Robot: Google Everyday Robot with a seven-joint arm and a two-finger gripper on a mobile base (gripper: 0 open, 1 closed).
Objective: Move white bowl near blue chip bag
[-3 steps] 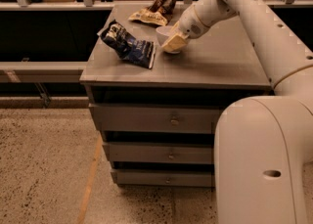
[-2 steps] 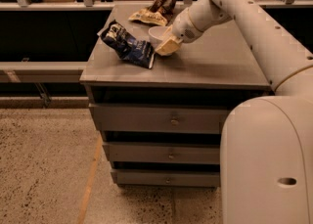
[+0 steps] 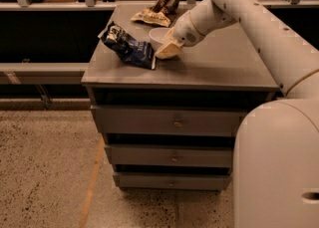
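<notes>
The white bowl (image 3: 157,35) sits on the grey cabinet top (image 3: 219,65), just right of the blue chip bag (image 3: 128,47), which lies crumpled near the top's left front corner. My gripper (image 3: 168,49), with tan fingers (image 3: 169,51), reaches in from the right and is opening at the bowl's near rim. Its fingertips almost touch the bag's right end. The arm hides the bowl's right side.
A brown-and-tan chip bag (image 3: 160,8) lies at the back of the top, behind the bowl. The cabinet has three drawers (image 3: 174,121) below. A rail and shelf run behind it. My white base (image 3: 279,167) stands at the front right.
The gripper has moved left with the bowl, bringing it closer to the blue chip bag. The blue bag has shifted slightly left; the brown one has not moved.
</notes>
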